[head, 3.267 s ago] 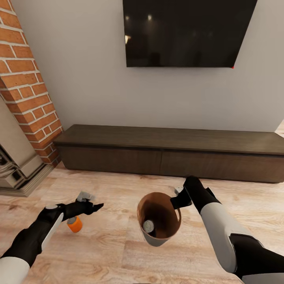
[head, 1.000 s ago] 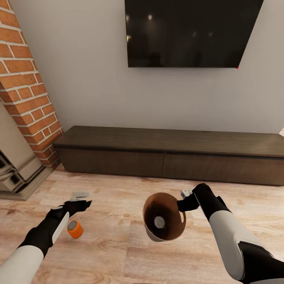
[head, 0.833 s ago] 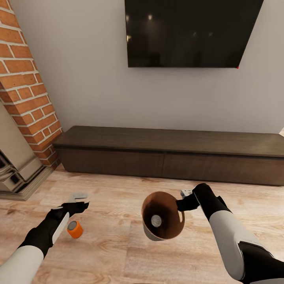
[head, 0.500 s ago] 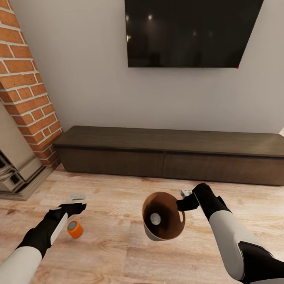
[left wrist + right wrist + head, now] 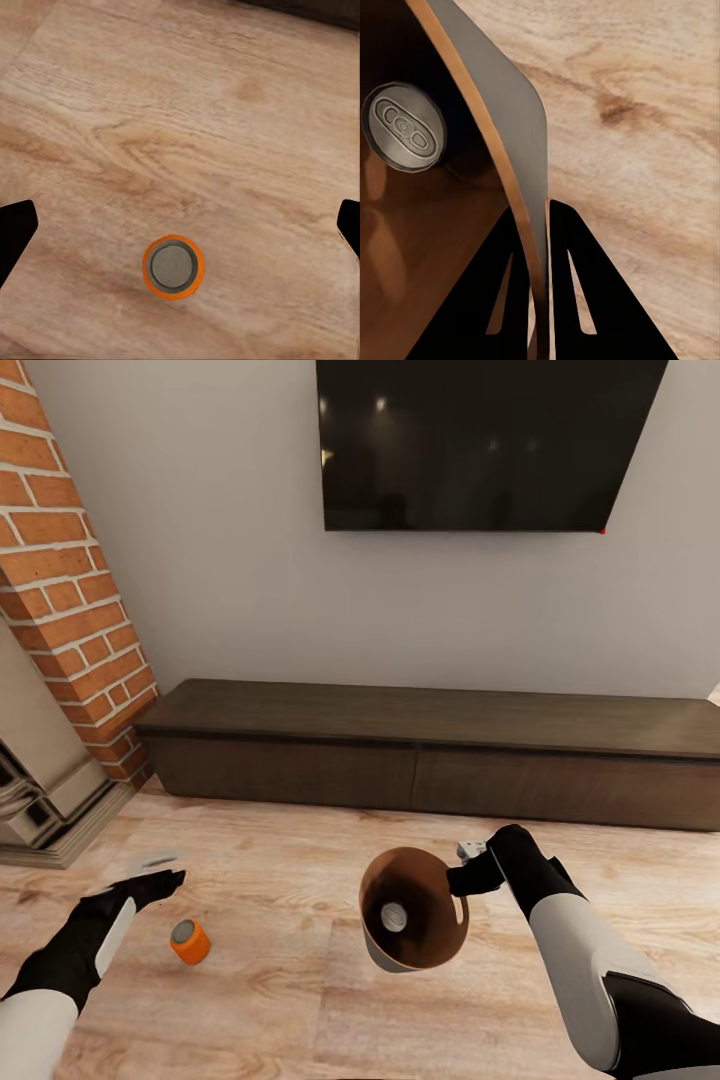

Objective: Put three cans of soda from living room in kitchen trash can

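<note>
Right tool [image 5: 536, 300] pinches tapered bin [image 5: 375, 952] rim; left tool [image 5: 180, 217] spread above orange can [image 5: 172, 267]

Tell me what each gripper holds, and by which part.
Right gripper pinches the trash can by its rim wall. Left gripper is open, holding nothing, above the orange can.

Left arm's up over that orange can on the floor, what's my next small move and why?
Probably lower the left gripper straight down over the orange can: it stands upright on the floor between the open fingertips, while the right gripper pinches the bin's rim.
</note>
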You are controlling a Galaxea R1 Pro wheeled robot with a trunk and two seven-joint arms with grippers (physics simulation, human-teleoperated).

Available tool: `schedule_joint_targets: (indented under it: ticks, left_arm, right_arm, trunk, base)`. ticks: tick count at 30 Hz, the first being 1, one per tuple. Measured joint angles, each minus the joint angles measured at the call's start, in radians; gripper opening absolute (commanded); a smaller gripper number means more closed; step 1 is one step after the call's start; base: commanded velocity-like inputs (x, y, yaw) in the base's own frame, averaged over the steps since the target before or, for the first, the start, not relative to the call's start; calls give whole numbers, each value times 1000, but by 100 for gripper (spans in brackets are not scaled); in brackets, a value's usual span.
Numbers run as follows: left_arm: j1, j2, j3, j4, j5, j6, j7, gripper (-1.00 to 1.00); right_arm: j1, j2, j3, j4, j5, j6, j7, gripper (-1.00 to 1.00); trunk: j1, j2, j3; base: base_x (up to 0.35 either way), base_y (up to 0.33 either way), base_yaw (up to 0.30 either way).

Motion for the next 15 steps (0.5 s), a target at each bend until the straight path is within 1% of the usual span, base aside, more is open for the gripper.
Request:
schedule_joint_targets:
  ticks: [2, 3, 6, 9, 10, 11, 12, 14, 15]
  left_arm:
    - [2, 0, 27, -1, 0, -1, -6, 100]
    - [2, 0, 33, 0, 0, -2, -8, 100]
    - [3, -1, 45, 1, -3, -2, -12, 100]
    - [4, -3, 49, 3, -4, -2, -13, 100]
    - [4, -2, 49, 4, -4, -2, -13, 100]
    - [5, -2, 50, 5, -4, -2, -16, 100]
    - [4, -1, 50, 7, -5, 1, -33, 100]
    - [3, -1, 51, 8, -6, 6, -58, 100]
    - [3, -1, 51, 9, -7, 10, -78, 100]
  right_arm:
    - [0, 0, 0, -1, -1, 0, -1, -100]
    - [0, 0, -1, -1, -1, 0, -1, -100]
    - [0, -2, -2, -3, -2, 8, -4, -100]
    - [-1, -1, 2, -6, 5, 24, -6, -100]
    - [-1, -1, 2, -6, 4, 37, -6, -100]
    - [-2, -1, 3, -7, 3, 73, -5, -100]
    - [-3, -3, 5, -7, 2, 111, -5, -100]
    - [-5, -6, 5, -8, 22, 129, -9, -100]
    - [-6, -10, 5, -8, 25, 147, -9, -100]
  trunk:
    - [0, 0, 0]
    - [0, 0, 0]
    - [0, 0, 0]
    - [0, 0, 0]
    - [0, 0, 0]
    - [0, 0, 0]
    - [0, 0, 0]
    - [0, 0, 0]
    - [0, 0, 0]
  base:
    - [0, 0, 0]
    - [0, 0, 0]
    - [0, 0, 0]
    - [0, 0, 0]
    - [0, 0, 0]
    - [47, 0, 0]
    - [94, 0, 0]
    - [174, 0, 0]
    - [230, 0, 0]
